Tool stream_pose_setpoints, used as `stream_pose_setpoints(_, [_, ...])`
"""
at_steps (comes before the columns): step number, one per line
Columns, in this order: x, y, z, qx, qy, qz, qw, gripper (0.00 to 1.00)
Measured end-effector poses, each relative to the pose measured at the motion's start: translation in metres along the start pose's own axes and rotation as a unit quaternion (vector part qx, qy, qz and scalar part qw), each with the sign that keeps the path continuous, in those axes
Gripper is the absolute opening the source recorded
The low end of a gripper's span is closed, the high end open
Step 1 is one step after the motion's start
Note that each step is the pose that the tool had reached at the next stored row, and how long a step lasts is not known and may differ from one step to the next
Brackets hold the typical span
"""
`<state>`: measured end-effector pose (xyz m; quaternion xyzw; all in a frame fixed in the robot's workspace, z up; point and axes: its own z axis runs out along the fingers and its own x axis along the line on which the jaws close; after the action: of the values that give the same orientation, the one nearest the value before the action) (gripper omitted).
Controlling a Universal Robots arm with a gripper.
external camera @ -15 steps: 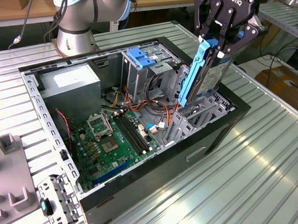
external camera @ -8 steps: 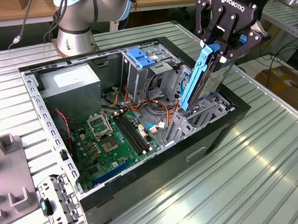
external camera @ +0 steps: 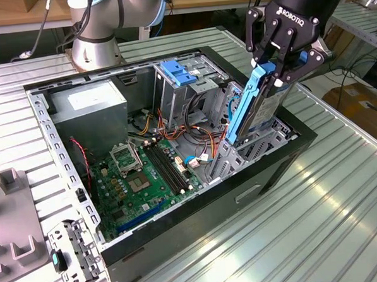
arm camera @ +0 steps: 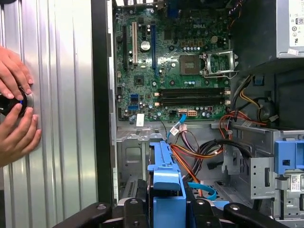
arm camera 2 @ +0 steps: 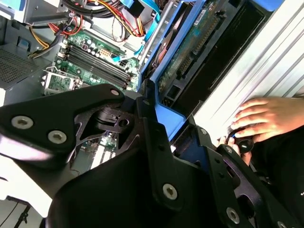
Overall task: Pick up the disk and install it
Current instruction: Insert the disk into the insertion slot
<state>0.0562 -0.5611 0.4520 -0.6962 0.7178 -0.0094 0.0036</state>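
The disk, a flat silver-grey drive with blue side rails, hangs tilted and steeply on edge over the open computer case. Its lower end sits at the mouth of the metal drive bay in the case's corner on the exterior view's right. My gripper is shut on the disk's upper end, one black finger on each face. In the first wrist view the blue rail of the disk stands between the fingers. In the second wrist view the disk's green circuit side shows beyond the gripper.
Inside the case lie the green motherboard, a grey power supply box, a blue latch tab and orange and red cables. A person's hands rest on the ribbed table beside the case. Grey fixtures stand at the exterior view's left.
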Motion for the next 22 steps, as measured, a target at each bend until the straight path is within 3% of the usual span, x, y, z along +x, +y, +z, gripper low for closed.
stream_pose_setpoints(6, [0.0000,0.0000,0.0045,-0.0004,0.0000,0.000,1.00000,0.37])
stream_pose_setpoints(22, [-0.0001,0.0001,0.0087,-0.0005,0.0000,0.000,1.00000,0.37])
